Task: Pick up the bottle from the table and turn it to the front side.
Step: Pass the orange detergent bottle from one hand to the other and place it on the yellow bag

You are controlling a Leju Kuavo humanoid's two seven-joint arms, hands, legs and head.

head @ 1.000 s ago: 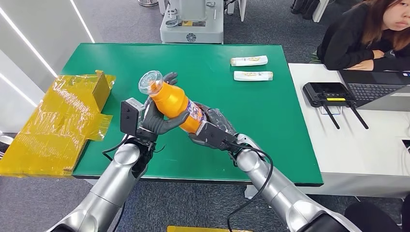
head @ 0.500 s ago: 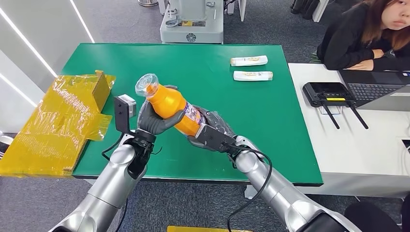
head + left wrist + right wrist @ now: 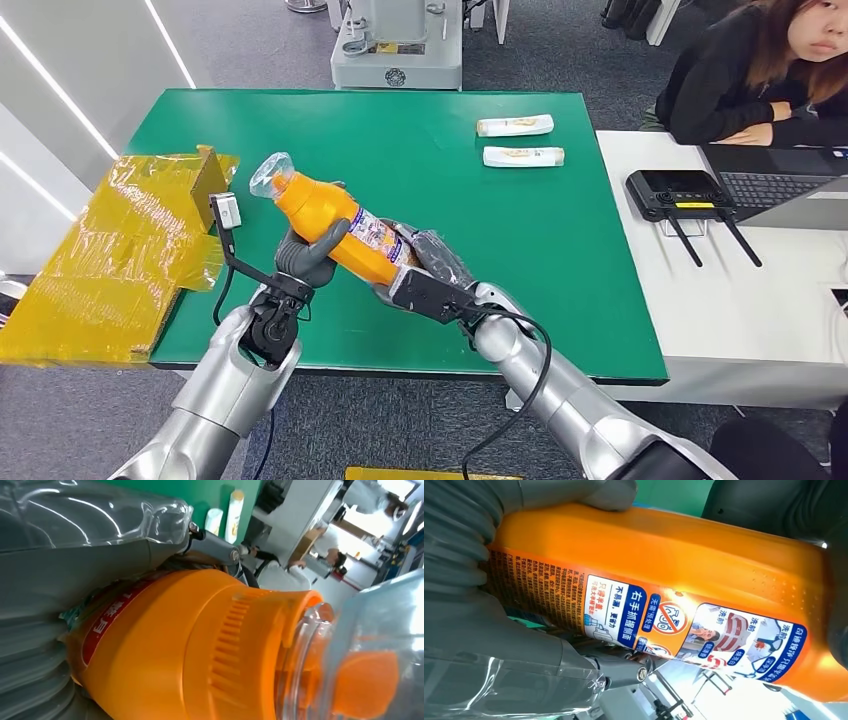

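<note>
An orange bottle (image 3: 335, 225) with a clear cap (image 3: 268, 175) hangs tilted above the green table (image 3: 560, 250), cap end toward the far left. My left hand (image 3: 305, 255) wraps its upper body from below. My right hand (image 3: 425, 265) grips the lower, labelled end. Up close, the left wrist view has the orange shoulder (image 3: 200, 645) and clear cap (image 3: 370, 645). The bottle's printed back label (image 3: 684, 625) fills the right wrist view, with my right hand's grey thumb (image 3: 589, 490) across the orange side.
Two white tubes (image 3: 515, 126) (image 3: 523, 157) lie at the table's far side. A yellow-wrapped box (image 3: 130, 245) juts off the table's left edge. At the right, a person (image 3: 770, 70) sits at a white desk (image 3: 740, 300) with a laptop and a black remote controller.
The left hand has moved left, tipping the cap end further left. The left wrist has rolled, and the label now faces up more.
</note>
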